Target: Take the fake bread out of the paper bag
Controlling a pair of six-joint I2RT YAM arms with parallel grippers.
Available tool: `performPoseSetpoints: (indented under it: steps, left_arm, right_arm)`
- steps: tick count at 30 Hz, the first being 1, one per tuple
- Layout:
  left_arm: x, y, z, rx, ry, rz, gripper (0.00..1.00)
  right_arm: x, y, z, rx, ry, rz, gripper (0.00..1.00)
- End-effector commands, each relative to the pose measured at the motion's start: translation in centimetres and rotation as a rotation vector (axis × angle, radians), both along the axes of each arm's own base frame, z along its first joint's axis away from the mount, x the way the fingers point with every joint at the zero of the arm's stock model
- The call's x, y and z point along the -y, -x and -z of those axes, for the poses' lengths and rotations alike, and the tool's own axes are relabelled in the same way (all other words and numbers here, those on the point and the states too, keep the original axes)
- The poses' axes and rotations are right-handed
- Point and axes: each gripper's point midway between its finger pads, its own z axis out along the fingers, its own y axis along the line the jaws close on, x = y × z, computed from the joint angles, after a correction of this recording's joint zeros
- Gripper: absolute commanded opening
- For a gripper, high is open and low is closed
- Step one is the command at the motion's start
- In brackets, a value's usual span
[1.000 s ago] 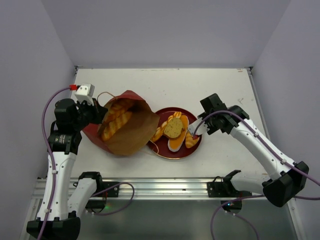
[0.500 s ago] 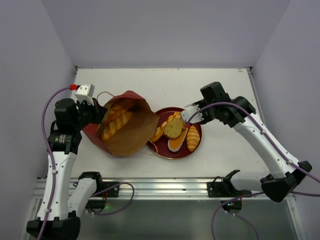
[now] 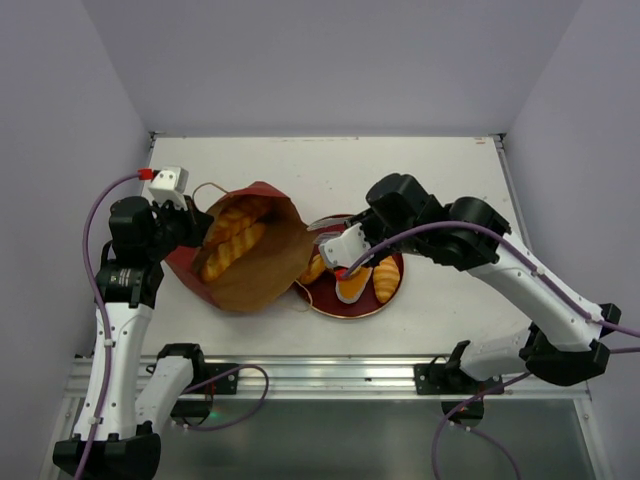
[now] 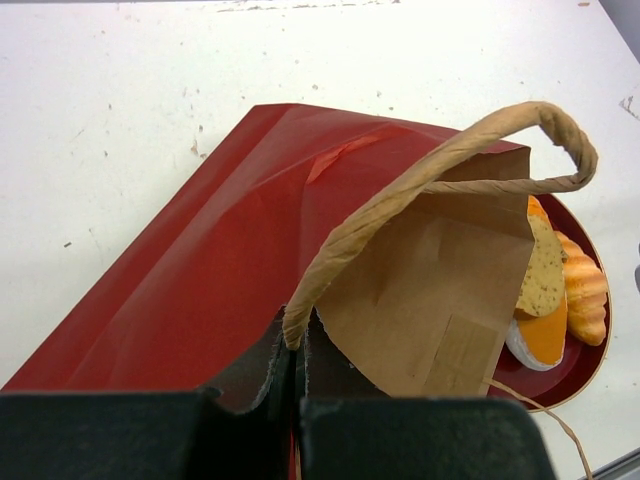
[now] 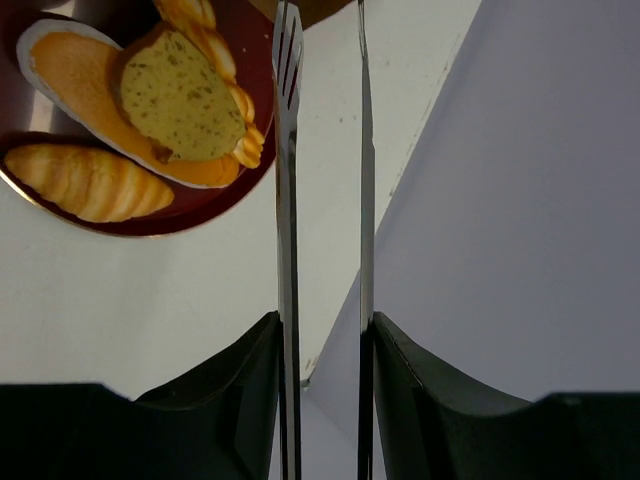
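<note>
**Two loaves in the bag**

Two long ridged pieces of the fake bread (image 3: 232,243) lie side by side inside the paper bag (image 3: 268,265). The bag lies on its side on the worktop (image 3: 400,170), mouth toward the plate (image 3: 335,303). The loaves look light, stiff and ridged, so a pinch across the middle should hold best. The left end effector (image 4: 297,385) is pressed together on the bag's rim, at one cord handle (image 4: 450,160). The one plate carries at least four further pieces. The right end effector (image 5: 322,40) hovers there, partly spread, gripping a pair of metal tongs.
</note>
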Motion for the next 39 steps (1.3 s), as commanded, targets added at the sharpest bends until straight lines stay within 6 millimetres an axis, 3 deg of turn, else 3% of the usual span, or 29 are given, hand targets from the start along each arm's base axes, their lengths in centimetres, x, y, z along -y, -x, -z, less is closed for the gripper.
performPoseSetpoints:
  steps: [1,7,10,17,18,19,28,39]
  left_arm:
    - [-0.3,-0.2,-0.8,0.027,0.000,-0.016,0.00]
    - [-0.3,-0.3,-0.9,0.030,0.013,-0.024,0.00]
    - [-0.2,-0.3,-1.1,0.034,0.022,-0.019,0.00]
    - [0.0,-0.2,-1.6,0.040,0.035,-0.017,0.00]
    - [0.0,-0.2,-1.5,0.039,0.036,-0.015,0.00]
    - [0.1,-0.1,-1.6,0.041,0.038,-0.014,0.00]
    - [0.4,0.3,-1.1,0.041,0.042,0.006,0.00]
    - [0.6,0.8,-1.3,0.047,0.045,0.018,0.00]
  right_arm:
    - [-1.4,1.4,-0.3,-0.031,-0.020,-0.025,0.42]
    - [-6.0,2.3,-0.3,-0.003,-0.035,-0.099,0.42]
    - [-9.0,1.4,0.5,0.041,-0.050,-0.074,0.42]
    - [-16.8,-0.6,4.0,0.148,-0.065,0.001,0.42]
    - [-17.8,-1.0,5.9,0.151,-0.030,0.007,0.43]
    - [-18.7,-1.2,6.4,0.170,-0.034,0.015,0.42]
    - [-21.7,-3.4,13.4,0.221,0.082,0.095,0.43]
    - [-22.2,-4.6,16.8,0.238,0.148,0.139,0.45]
